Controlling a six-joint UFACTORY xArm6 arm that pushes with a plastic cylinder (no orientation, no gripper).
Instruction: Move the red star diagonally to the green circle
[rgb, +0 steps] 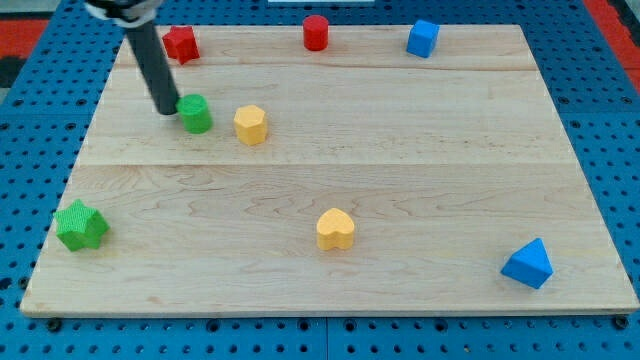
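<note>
The red star (181, 44) lies near the board's top left corner. The green circle (195, 114) stands below it and slightly to the right. My tip (166, 109) rests on the board just left of the green circle, touching or nearly touching it. The dark rod rises up and to the left from there, passing just left of the red star.
A yellow hexagon (250, 125) sits right of the green circle. A red cylinder (316, 33) and a blue cube (422, 38) lie along the top edge. A green star (80, 225), a yellow heart (335, 229) and a blue triangle (528, 264) lie lower down on the wooden board (420, 160).
</note>
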